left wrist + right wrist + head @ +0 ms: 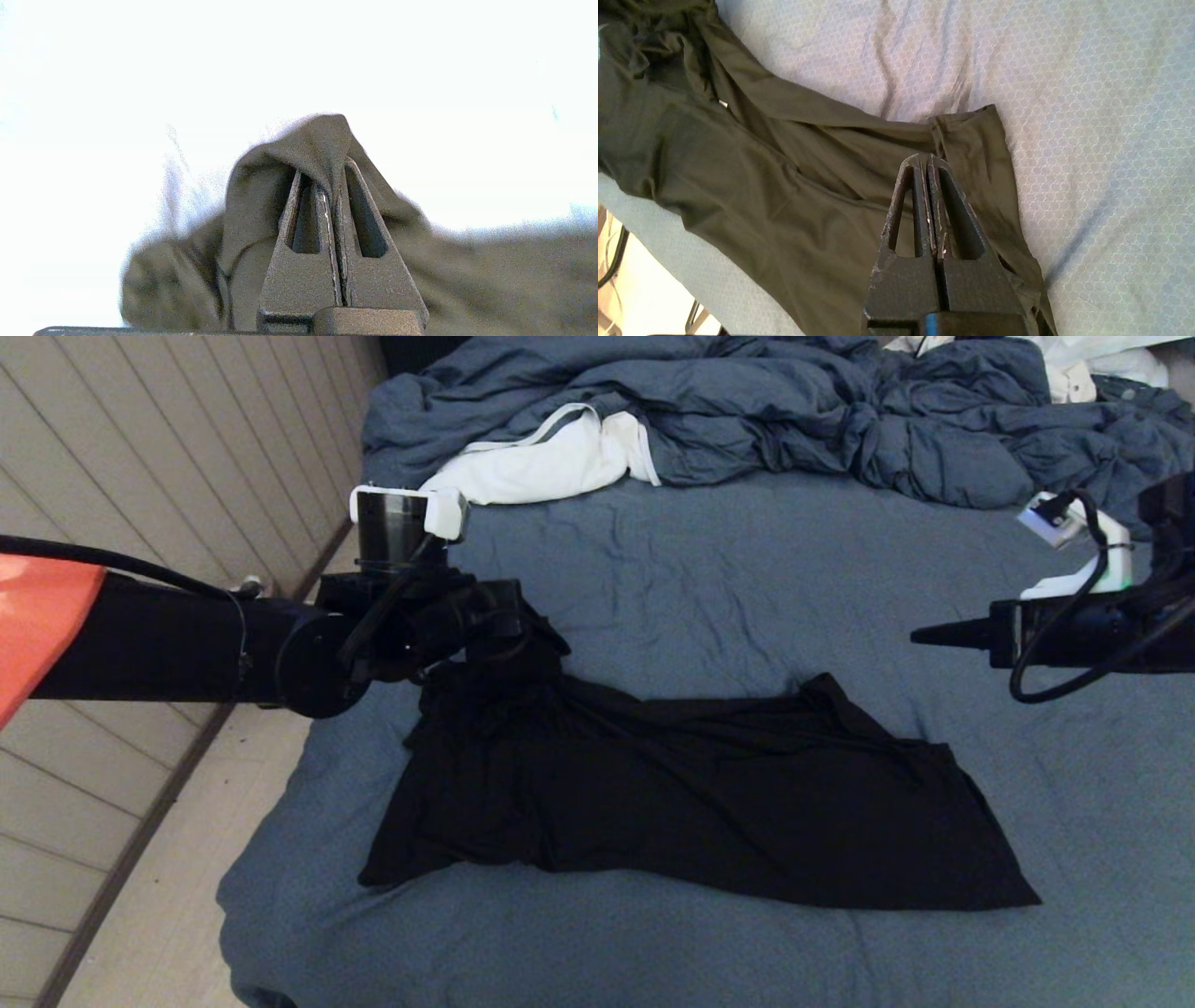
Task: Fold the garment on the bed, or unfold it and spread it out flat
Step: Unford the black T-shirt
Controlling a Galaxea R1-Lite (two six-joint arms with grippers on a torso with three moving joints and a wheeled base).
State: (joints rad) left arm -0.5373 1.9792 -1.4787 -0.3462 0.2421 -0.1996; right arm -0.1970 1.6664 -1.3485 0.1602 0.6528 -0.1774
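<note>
The garment (691, 793) lies rumpled on the bed (747, 579), 1 corner pinched in the left gripper (332, 186); the right gripper (927, 163) hovers clenched, holding nothing.

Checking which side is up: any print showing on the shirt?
No, the crumpled short-sleeved T-shirt shows plain black; clearest in the head view.

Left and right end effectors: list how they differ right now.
1. The left end effector is shut on a fold of the garment; the right end effector is shut on nothing.
2. The left one lifts the shirt's left end off the bed; the right one hovers clear above the bed, to the shirt's right.

Shared: both have their fingers pressed together.
</note>
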